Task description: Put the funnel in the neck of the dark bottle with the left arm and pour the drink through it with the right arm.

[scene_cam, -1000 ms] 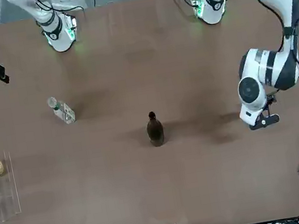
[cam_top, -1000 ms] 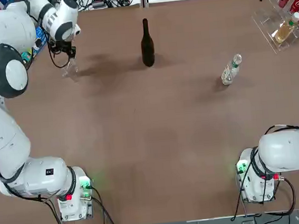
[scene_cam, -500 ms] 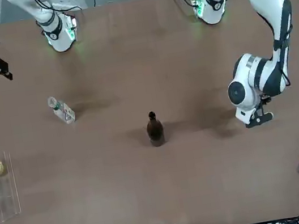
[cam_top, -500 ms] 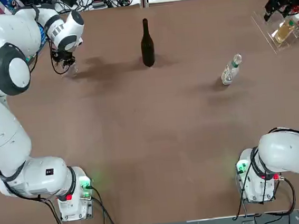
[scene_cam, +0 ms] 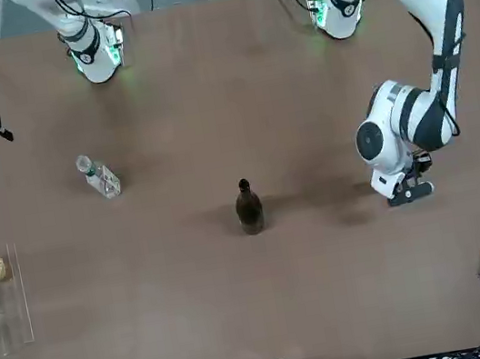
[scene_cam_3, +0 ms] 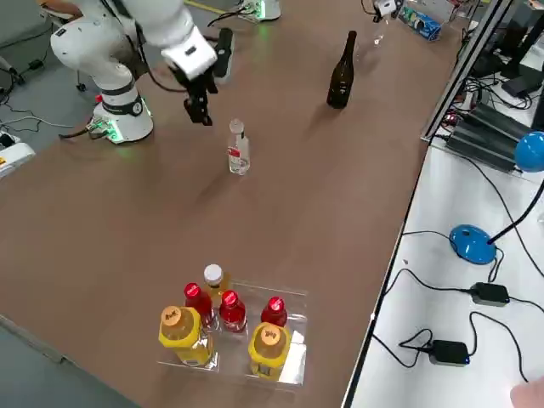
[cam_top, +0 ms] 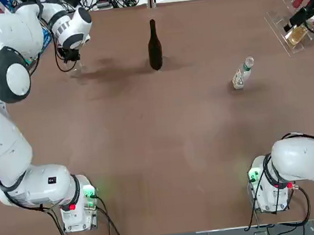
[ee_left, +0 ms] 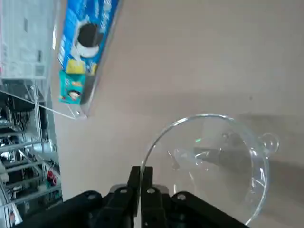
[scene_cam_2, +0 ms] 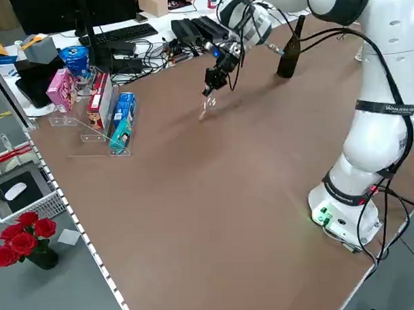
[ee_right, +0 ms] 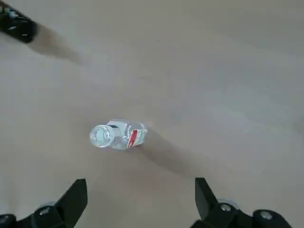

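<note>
My left gripper (ee_left: 141,172) is shut on the near rim of the clear funnel (ee_left: 211,164), low over the table at the far left. In the left side view the funnel (scene_cam_2: 207,107) hangs under that gripper (scene_cam_2: 213,78); whether it touches the table does not show. The dark bottle (cam_top: 154,45) stands upright at the far middle, a good way to the right of the left gripper (cam_top: 73,60). The drink (cam_top: 242,73) stands right of centre. My right gripper (ee_right: 140,199) hovers open above the drink (ee_right: 116,135), high over the table's right side (scene_cam_3: 201,109).
A clear rack (scene_cam_3: 229,327) of red and yellow bottles stands at the far right corner. A clear holder with snack boxes (scene_cam_2: 103,104) sits by the left edge, close to the funnel. Cables and a keyboard (scene_cam_2: 118,32) lie beyond the far edge.
My left gripper's fingers have closed on the funnel's rim and it has shifted slightly. The right gripper has moved by the rack at the table's right edge.
</note>
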Motion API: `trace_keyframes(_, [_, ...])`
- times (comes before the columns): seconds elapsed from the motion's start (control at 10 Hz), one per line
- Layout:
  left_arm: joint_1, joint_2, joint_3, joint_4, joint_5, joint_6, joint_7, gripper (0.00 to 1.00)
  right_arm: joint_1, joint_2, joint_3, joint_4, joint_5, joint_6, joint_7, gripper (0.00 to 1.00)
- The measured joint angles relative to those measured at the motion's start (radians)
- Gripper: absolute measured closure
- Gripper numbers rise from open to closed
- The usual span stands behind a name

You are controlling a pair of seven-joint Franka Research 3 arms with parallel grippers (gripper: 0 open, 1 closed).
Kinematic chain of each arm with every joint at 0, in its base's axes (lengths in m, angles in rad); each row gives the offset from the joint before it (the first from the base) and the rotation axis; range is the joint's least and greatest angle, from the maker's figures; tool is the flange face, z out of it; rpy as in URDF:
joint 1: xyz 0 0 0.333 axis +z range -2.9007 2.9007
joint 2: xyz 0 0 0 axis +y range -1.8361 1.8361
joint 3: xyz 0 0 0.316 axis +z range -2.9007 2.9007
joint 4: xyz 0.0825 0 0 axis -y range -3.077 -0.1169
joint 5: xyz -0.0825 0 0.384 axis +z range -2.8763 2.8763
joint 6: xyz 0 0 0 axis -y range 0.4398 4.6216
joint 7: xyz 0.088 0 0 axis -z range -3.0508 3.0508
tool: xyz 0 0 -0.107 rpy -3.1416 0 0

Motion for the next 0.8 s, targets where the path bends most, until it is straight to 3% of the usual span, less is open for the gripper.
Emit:
trace_keyframes(0.1, [0.001, -0.040, -0.016, 0.017, -0.038, 0.001, 0.023, 0.96, -0.018, 0.045, -0.019, -0.003, 0.066, 0.004, -0.140, 0.00])
trace_keyframes(0.5, [0.003, -0.188, -0.073, 0.152, -0.344, 0.001, 0.106, 0.96, -0.044, 0.170, -0.050, -0.007, 0.249, -0.017, -0.657, 0.00])
trace_keyframes(0.8, [0.004, -0.215, -0.167, 0.249, -0.548, 0.003, 0.098, 0.96, -0.062, 0.333, -0.091, -0.014, 0.433, -0.103, -1.053, 0.00])
